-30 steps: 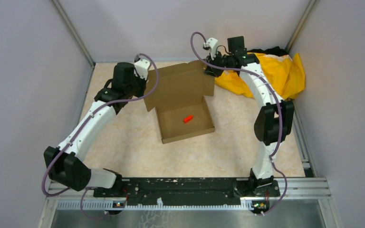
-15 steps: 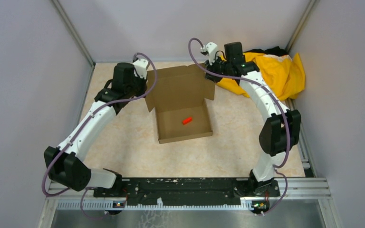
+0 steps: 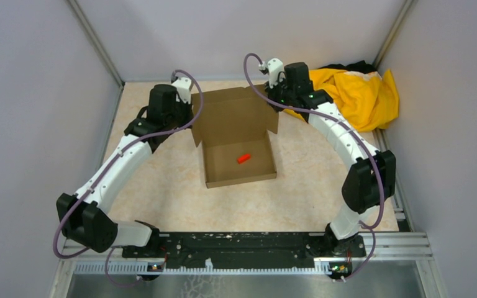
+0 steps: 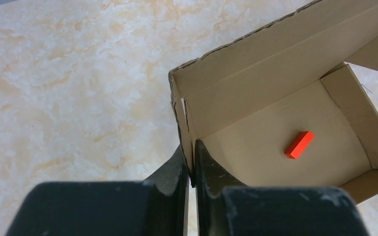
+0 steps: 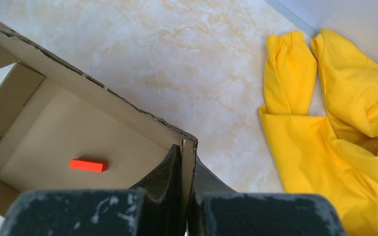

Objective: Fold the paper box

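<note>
1. Left gripper (image 4: pixel 191 158) pinches the left corner of the paper box (image 3: pixel 233 118) lid.
2. Right gripper (image 5: pixel 187 158) clamps the lid's right corner.
3. Box sits mid-tabletop (image 3: pixel 161 180), lid open, 1 red block (image 4: pixel 299 144) inside.

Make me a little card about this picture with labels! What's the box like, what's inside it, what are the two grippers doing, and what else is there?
box: brown paper box, lid open
inside: one small red block lying on the box floor
left: left gripper shut on the lid's left edge
right: right gripper shut on the lid's right edge
nearby: yellow cloth on the table, right of the box, not touching it
</note>
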Controlling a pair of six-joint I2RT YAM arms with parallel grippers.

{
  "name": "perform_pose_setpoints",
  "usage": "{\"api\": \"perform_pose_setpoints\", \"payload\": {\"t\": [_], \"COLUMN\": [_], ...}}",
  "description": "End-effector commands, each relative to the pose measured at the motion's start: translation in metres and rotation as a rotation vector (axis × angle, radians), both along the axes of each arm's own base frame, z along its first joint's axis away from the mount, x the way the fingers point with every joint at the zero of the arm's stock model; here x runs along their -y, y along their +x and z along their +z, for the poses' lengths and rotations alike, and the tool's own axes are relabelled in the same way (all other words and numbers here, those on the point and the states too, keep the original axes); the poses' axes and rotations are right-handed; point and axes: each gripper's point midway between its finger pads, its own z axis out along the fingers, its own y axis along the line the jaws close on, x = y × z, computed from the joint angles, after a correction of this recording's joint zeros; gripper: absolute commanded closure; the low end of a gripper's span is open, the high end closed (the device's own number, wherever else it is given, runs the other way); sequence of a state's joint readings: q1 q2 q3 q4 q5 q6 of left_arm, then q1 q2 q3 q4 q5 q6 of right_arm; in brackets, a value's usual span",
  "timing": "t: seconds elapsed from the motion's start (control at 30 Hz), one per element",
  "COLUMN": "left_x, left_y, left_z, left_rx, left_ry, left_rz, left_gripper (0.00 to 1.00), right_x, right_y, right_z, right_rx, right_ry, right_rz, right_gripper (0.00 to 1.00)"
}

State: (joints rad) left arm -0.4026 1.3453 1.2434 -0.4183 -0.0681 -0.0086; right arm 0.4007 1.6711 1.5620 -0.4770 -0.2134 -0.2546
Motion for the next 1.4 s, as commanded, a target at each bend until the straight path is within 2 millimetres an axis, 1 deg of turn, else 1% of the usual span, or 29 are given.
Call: {"api": "perform_pose_setpoints", "payload": {"t": [0.0, 0.13, 0.27, 0.43, 0.63, 0.87, 1.03, 1.13, 1.37], "left_x": [0.021, 0.024, 0.027, 0.034, 0.037, 0.040, 0.039, 0.038, 0.041], "left_y": [-0.006, -0.007, -0.006, -0.005, -0.004, -0.001, 0.005, 0.009, 0.014], "left_z": [0.006, 0.008, 0.009, 0.008, 0.007, 0.005, 0.014, 0.015, 0.009], "left_rx": [0.011, 0.012, 0.007, -0.010, -0.026, -0.030, -0.001, 0.006, -0.009], "left_ry": [-0.068, -0.079, -0.097, -0.116, -0.137, -0.149, -0.172, -0.180, -0.218], "left_rz": [-0.035, -0.016, 0.011, 0.049, 0.128, 0.185, 0.222, 0.247, 0.288], "left_gripper": [0.90, 0.90, 0.91, 0.91, 0.91, 0.91, 0.90, 0.90, 0.89], "right_x": [-0.012, -0.016, -0.015, -0.010, -0.002, 0.005, 0.007, 0.007, 0.005], "right_y": [-0.005, -0.006, -0.004, -0.002, -0.002, -0.008, -0.012, -0.014, -0.017], "right_z": [0.028, 0.027, 0.027, 0.030, 0.032, 0.026, 0.021, 0.017, 0.008], "right_rx": [0.073, 0.075, 0.056, 0.038, 0.017, 0.010, 0.007, -0.012, -0.031], "right_ry": [0.050, 0.053, 0.096, 0.155, 0.212, 0.269, 0.300, 0.323, 0.341], "right_rz": [-0.065, -0.112, -0.186, -0.300, -0.420, -0.524, -0.575, -0.601, -0.629], "right_gripper": [1.00, 1.00, 1.00, 1.00, 1.00, 1.00, 1.00, 1.00, 1.00]}}
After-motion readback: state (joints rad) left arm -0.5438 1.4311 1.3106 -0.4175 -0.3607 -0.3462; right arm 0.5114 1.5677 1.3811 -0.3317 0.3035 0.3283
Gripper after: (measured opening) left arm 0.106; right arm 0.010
